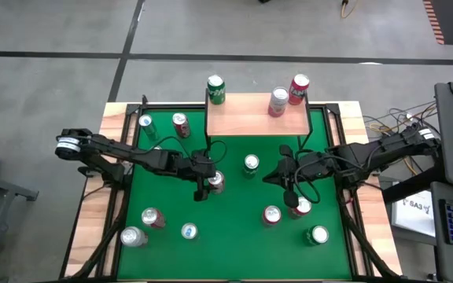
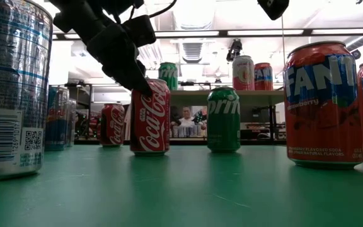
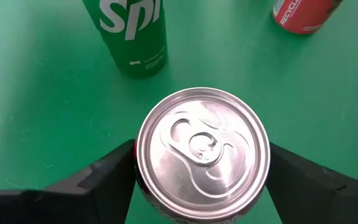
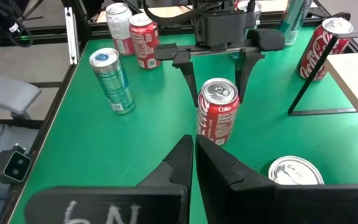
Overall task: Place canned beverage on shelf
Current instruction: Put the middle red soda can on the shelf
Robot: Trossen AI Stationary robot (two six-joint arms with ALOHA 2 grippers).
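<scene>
A red Coca-Cola can point(image 1: 215, 181) point(image 2: 150, 120) point(image 3: 202, 146) point(image 4: 217, 118) stands upright on the green felt near the table's middle. My left gripper point(image 1: 209, 185) point(image 3: 202, 163) reaches in from the table's left, one finger on each side of the can. The shelf point(image 1: 258, 116), a light wooden board on black legs, stands at the far edge and carries three cans. My right gripper point(image 1: 283, 177) point(image 4: 194, 155) hangs shut above the felt to the can's right, holding nothing. My left gripper pinches the Coca-Cola can's upper side wall point(image 3: 143, 182), just under the rim, between its two fingers point(image 3: 114, 171). The fingers slant down from the table's left. The can is upright with its base on the felt.
A Sprite can point(image 1: 251, 163) point(image 3: 135, 34) stands between the held can and the shelf. More cans stand at the front left point(image 1: 152, 218), at the front right point(image 1: 271, 214) and at the far left point(image 1: 181, 124). The shelf's black legs point(image 4: 309, 81) reach down to the felt.
</scene>
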